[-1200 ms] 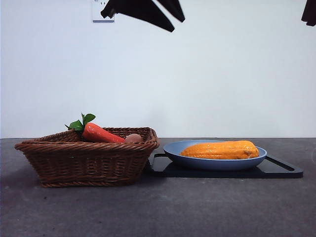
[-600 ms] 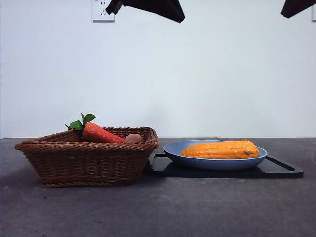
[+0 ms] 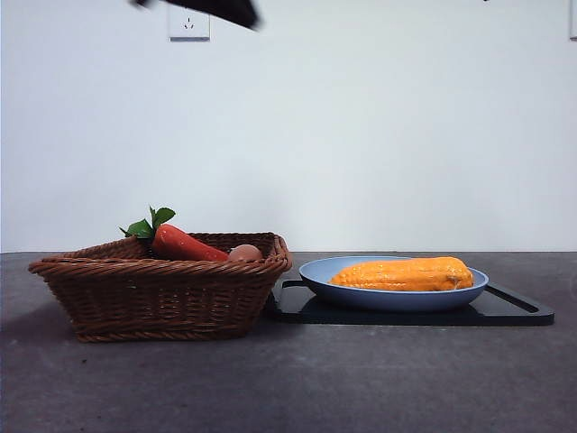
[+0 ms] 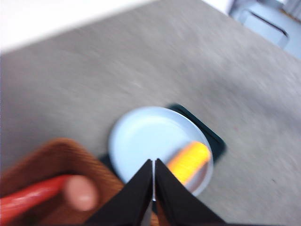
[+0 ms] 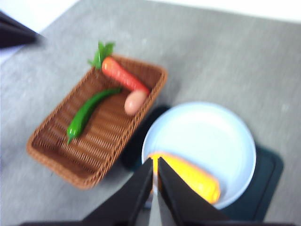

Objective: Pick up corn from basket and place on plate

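While the corn (image 3: 402, 273) lies flat in the light blue plate (image 3: 317, 272), its long axis runs side to side across the front view, off-centre toward one rim in the wrist views; which end tapers is too blurred to tell. Both sets of fingers hang high above it, the left gripper (image 4: 154, 165) and right gripper (image 5: 155, 165) each pressed together and empty. Under the plate sits a black tray (image 3: 514, 311) on the counter (image 3: 361, 388). Beside it, the basket (image 3: 162, 293) holds a carrot (image 3: 185, 244), an egg-like ball (image 3: 244, 253) and a green pepper (image 5: 87, 113).
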Motion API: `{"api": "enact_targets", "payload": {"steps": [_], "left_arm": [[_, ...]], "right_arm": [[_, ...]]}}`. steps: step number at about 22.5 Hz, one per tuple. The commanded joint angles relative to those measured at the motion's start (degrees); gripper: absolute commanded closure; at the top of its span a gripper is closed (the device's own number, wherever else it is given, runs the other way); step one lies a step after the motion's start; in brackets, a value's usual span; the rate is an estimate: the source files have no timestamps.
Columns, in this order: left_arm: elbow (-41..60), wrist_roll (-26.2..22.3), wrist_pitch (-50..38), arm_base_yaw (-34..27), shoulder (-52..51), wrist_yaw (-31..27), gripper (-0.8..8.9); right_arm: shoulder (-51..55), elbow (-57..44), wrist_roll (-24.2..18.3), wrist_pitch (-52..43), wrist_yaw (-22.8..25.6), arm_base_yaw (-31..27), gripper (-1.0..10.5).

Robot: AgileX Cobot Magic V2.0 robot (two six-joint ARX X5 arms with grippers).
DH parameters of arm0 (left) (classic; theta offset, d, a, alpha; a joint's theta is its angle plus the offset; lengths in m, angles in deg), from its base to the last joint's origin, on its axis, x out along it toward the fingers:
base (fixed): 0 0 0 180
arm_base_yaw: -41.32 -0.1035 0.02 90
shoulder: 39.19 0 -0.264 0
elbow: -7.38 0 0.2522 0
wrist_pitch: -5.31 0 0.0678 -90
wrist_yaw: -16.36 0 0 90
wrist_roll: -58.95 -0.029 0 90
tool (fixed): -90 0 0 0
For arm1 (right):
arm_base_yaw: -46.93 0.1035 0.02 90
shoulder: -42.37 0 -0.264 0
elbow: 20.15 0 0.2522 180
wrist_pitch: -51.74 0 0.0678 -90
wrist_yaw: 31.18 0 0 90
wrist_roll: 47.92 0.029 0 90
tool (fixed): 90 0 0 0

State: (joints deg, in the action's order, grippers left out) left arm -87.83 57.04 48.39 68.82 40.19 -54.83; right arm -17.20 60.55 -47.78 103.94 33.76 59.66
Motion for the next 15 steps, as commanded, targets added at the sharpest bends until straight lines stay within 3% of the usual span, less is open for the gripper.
{"api": "enact_targets", "payload": {"steps": [1, 8, 11, 15], "left_arm": [[3.67, -1.07, -3.45, -5.2, -8.0, 0.22, 8.07], [32.89, -0.85, -24.28, -26.23, -35.3, -0.02, 8.07], [40.79, -0.68, -27.32, -29.92, -41.7, -0.79, 8.07], [52.13, -0.15, -31.01, -31.69, -50.16, -6.36, 8.07]], "right_arm": [[-0.22, 0.57, -0.63, -2.49, 0.04, 0.11, 9.4], [-0.2, 0.57, -0.63, -8.94, 0.04, 0.11, 9.4], [-0.22, 0.57, -0.63, -10.1, 0.02, 0.11, 9.4], [-0.2, 0.57, -0.63, -10.19, 0.07, 0.11, 9.4]]}}
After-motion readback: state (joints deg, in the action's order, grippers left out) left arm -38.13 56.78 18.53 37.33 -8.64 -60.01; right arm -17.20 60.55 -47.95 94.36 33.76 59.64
